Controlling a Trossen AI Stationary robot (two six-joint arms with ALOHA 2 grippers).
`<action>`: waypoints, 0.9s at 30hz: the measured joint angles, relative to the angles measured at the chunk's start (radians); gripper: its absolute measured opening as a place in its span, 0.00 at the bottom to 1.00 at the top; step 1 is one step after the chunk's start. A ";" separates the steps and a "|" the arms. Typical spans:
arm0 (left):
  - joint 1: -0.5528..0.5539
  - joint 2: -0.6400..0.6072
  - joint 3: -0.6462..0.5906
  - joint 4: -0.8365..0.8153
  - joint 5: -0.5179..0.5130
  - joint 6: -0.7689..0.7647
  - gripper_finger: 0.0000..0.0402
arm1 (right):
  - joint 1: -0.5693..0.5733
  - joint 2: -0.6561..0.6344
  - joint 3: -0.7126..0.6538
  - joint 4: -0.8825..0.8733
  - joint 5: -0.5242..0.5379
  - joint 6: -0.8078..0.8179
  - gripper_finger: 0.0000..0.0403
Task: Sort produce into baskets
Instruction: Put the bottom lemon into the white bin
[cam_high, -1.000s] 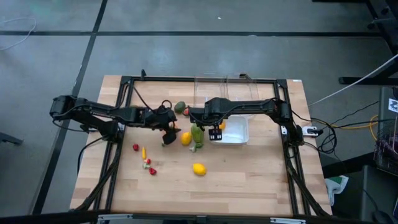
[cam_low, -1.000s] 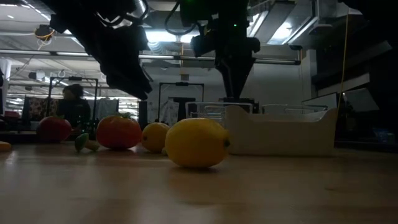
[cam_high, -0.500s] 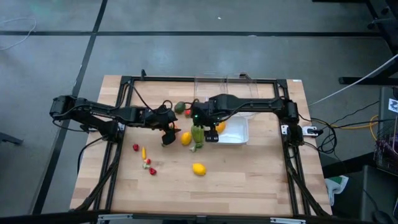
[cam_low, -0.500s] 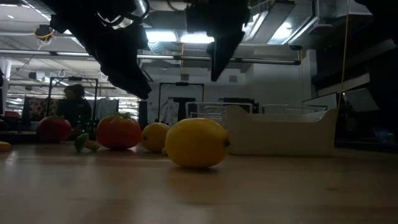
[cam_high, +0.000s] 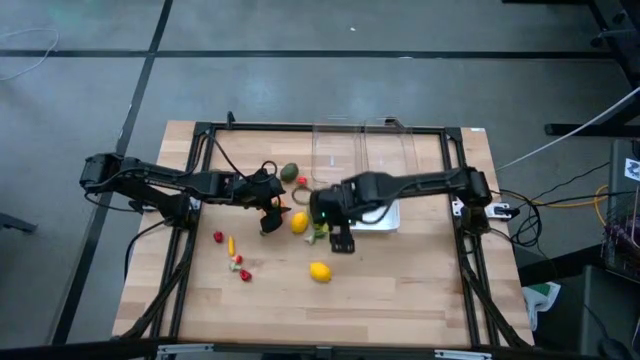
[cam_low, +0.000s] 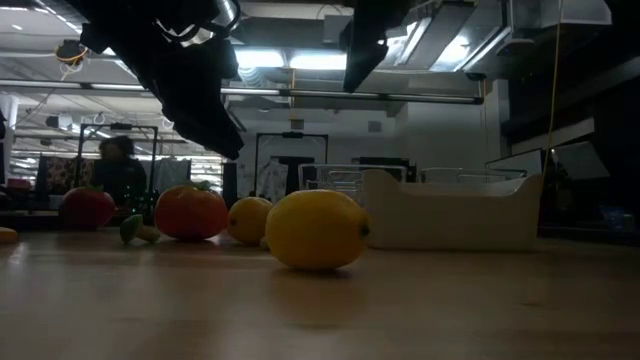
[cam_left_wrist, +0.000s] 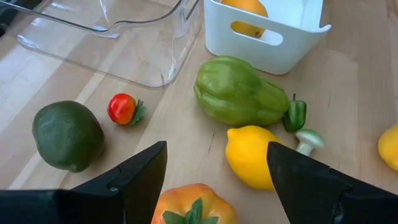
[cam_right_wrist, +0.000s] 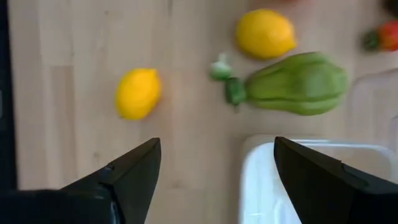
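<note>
My left gripper (cam_high: 270, 216) (cam_left_wrist: 216, 149) hangs open just above an orange-red tomato-like piece (cam_left_wrist: 194, 208) (cam_low: 190, 212), its fingers standing on either side without touching it. My right gripper (cam_high: 342, 240) (cam_right_wrist: 216, 146) is open and holds nothing. It points down, high above the wood beside the white basket (cam_right_wrist: 298, 168) (cam_high: 385, 218). On the table lie a ribbed green piece (cam_left_wrist: 239, 92) (cam_right_wrist: 298, 83), two lemons (cam_high: 299, 222) (cam_high: 320, 271), a dark green round piece (cam_left_wrist: 67, 134) and a small red one (cam_left_wrist: 122, 107). An orange piece (cam_left_wrist: 245, 7) lies in the white basket.
Two clear baskets (cam_high: 335, 150) (cam_high: 390, 150) stand at the far side behind the white one. Small red and yellow bits (cam_high: 232, 250) lie left of the near lemon. A black frame (cam_high: 205, 130) rims the table. Bare wood spans the near part.
My right gripper has left the white basket's left end, gone toward the table's near edge and a little left, and risen. It has tipped to point more steeply down. It stays open. The left arm and the produce on the table keep their places.
</note>
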 joint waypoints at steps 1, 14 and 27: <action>0.000 0.000 0.000 0.000 0.000 0.000 0.68 | 0.017 0.000 0.000 0.001 0.000 0.027 0.77; 0.000 0.000 0.000 0.000 0.000 0.000 0.68 | 0.200 0.000 -0.048 0.121 0.099 0.334 0.77; 0.000 0.000 0.000 0.000 0.000 0.001 0.68 | 0.207 0.000 -0.215 0.322 0.102 0.598 0.77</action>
